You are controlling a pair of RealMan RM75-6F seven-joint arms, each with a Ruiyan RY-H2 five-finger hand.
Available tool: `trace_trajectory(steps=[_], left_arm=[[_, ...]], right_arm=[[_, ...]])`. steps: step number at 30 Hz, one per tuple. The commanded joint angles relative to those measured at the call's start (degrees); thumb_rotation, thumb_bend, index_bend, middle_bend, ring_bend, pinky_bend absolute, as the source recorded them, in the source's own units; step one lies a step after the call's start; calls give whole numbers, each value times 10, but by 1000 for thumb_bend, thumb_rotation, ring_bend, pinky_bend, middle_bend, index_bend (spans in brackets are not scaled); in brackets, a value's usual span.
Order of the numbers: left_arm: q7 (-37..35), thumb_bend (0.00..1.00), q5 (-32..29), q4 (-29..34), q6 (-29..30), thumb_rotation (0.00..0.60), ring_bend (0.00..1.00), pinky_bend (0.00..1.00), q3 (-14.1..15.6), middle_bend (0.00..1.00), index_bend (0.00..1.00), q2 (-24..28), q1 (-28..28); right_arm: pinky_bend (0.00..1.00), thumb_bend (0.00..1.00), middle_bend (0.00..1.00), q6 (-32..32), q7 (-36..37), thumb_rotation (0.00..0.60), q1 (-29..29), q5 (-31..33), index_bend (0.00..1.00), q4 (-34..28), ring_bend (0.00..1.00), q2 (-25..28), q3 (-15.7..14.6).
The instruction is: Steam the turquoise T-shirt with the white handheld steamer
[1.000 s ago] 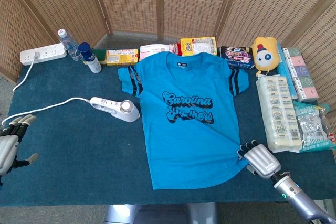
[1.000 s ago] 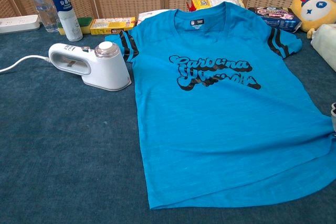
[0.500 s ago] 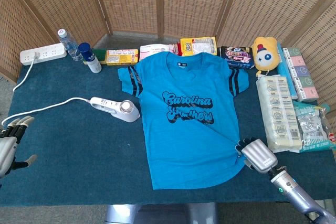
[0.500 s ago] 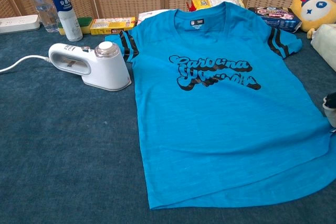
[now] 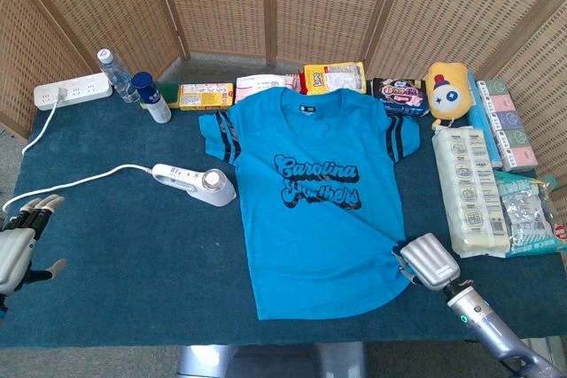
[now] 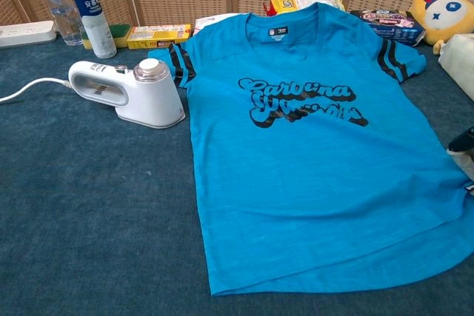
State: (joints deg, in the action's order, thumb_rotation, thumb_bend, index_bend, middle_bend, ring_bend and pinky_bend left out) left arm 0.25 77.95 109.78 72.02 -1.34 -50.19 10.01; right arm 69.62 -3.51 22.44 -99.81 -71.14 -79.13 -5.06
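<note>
Turquoise T-shirt (image 5: 319, 196) lies flat, face-up; white handheld steamer (image 5: 195, 182) rests beside its sleeve.

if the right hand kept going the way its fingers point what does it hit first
The right hand points up and left, its fingertips already at the lower right hem of the turquoise T-shirt. Going on, it meets that shirt edge first; it is already touching it.
</note>
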Motion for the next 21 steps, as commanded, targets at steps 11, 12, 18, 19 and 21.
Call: trace_trajectory(steps=[11,12,18,19,21], left_arm=[[10,241,-1,-3,-12,600,22,169,-9,92,42,-7,18],[11,241,-2,-4,-12,600,21,169,-9,92,41,-7,18],[12,240,-10,-14,-23,600,22,169,-12,92,41,-14,27],[11,240,-13,-17,-31,600,21,169,-15,92,41,-16,32],[16,240,-20,-30,-50,600,22,169,-23,93,41,-25,49]], right_arm=[[862,397,679,-2,-18,600,-5,30,723,-35,722,-4,12],[865,398,681,-2,-19,600,-5,31,725,-38,725,-4,13],[867,398,683,-1,-21,600,-8,36,729,-49,727,-4,12],[867,399,684,-1,-21,600,-8,36,730,-51,727,-5,12],[866,399,685,-1,-22,600,-9,38,731,-53,728,-6,12]])
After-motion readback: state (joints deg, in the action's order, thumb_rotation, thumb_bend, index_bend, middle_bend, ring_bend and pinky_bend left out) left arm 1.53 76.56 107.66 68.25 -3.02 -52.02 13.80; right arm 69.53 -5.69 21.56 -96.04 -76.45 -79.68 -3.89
